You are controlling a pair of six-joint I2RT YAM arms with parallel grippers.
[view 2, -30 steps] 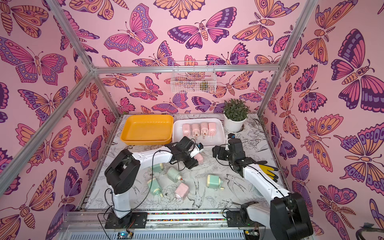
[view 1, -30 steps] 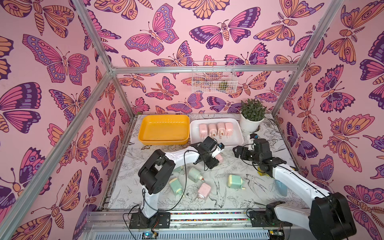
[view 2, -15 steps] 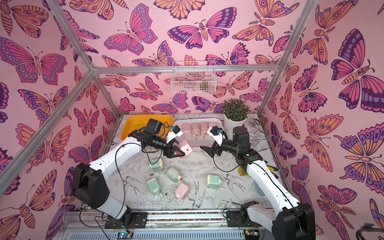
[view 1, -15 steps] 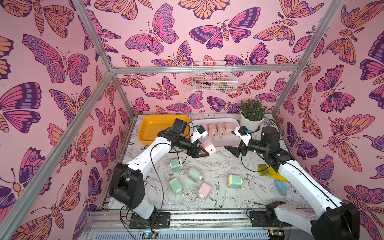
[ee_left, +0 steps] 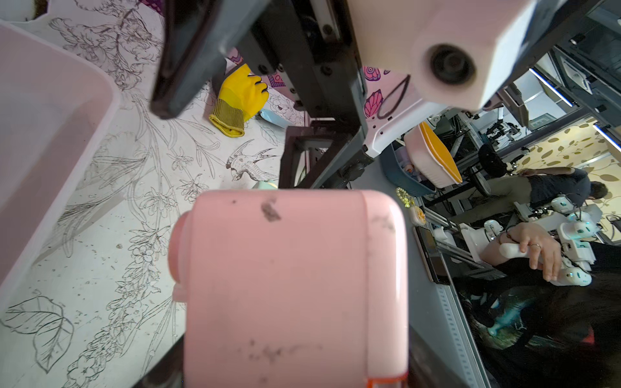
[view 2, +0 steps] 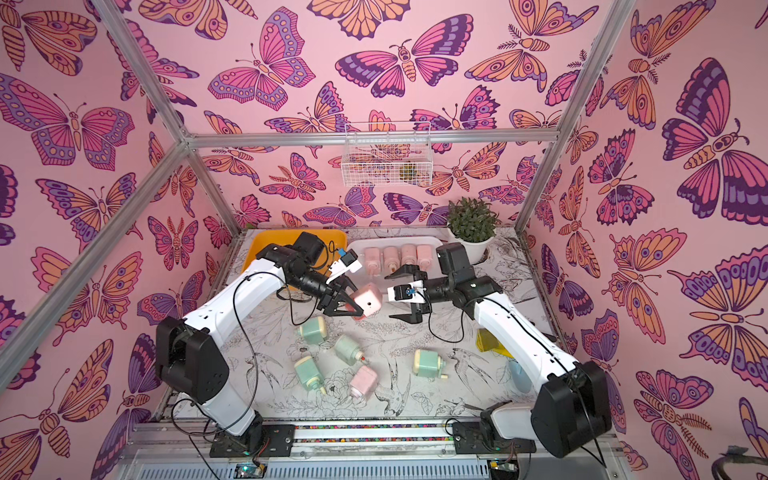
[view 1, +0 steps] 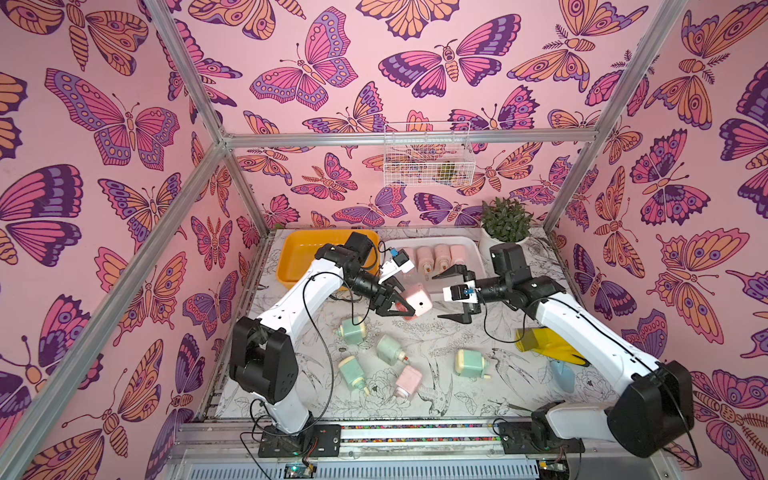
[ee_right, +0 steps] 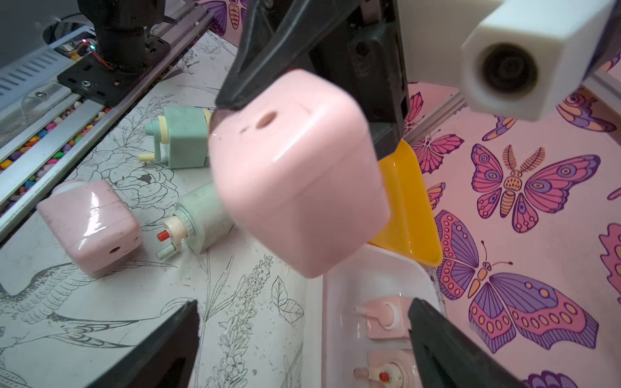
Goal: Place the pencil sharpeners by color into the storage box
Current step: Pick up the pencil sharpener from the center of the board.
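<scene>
Left gripper [view 1: 405,301] clamps a pink sharpener [view 1: 417,300] mid-air, near the white tray [view 1: 471,249]. Right gripper [view 1: 453,296] faces it, spread wide, empty. It should square up before closing.

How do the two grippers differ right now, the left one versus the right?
The left gripper is shut on a pink sharpener held above the table; the right gripper is wide open and empty. The left reaches from the yellow tray side; the right faces it from the plant side. Both have black fingers.
</scene>
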